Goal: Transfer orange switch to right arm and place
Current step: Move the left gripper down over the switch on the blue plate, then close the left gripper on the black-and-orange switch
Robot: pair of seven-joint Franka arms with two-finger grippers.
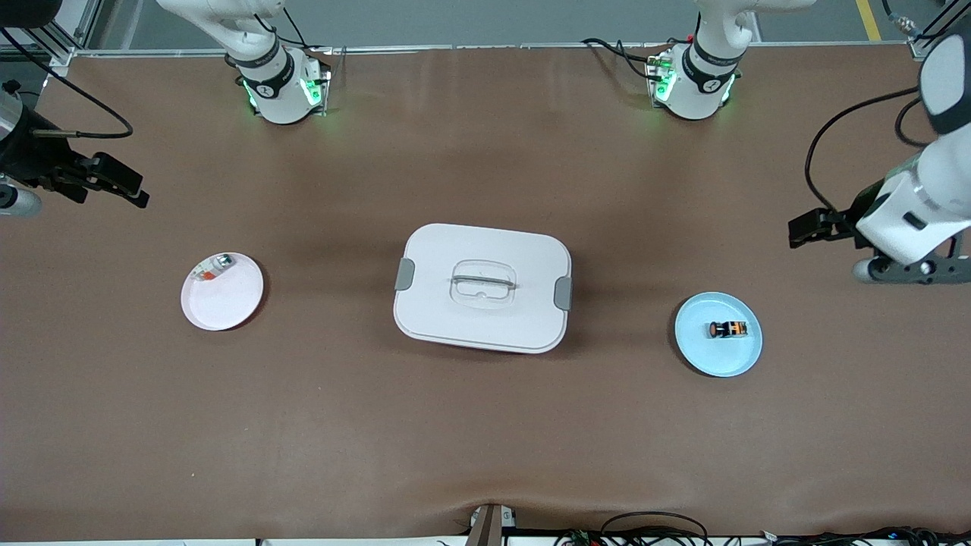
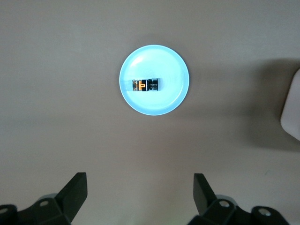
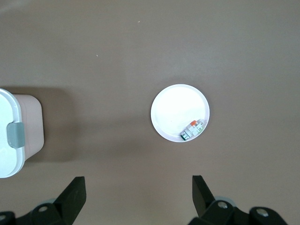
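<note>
From the high front camera, my left gripper (image 1: 806,229) hangs in the air over bare brown table (image 1: 485,440) at the left arm's end, jaws spread wide and holding nothing. My right gripper (image 1: 121,182) hangs the same way over the right arm's end, released and empty. The orange switch (image 1: 728,329), a tiny black blocky part with orange patches, lies in the middle of a small round pale blue plate (image 1: 702,349) toward the left arm's end. A white rectangular lidded box with grey side clips and a clear handle (image 1: 482,287) sits at the table's centre, well apart from both plates. A small round white plate (image 1: 227,303) toward the right arm's end carries a small silver, red and white item (image 1: 212,268) at its rim. Wide bare tabletop surrounds each plate. In the left wrist view, my two black fingertips (image 2: 75,190) stand far apart with the blue plate (image 2: 173,96) and switch (image 2: 146,85) between their lines, untouched, and the box corner (image 2: 291,110) at the frame's edge. In the right wrist view, my fingertips (image 3: 75,192) are equally spread over bare table, near the white plate (image 3: 171,105) with its small item (image 3: 194,129), the box (image 3: 14,133) well aside.
</note>
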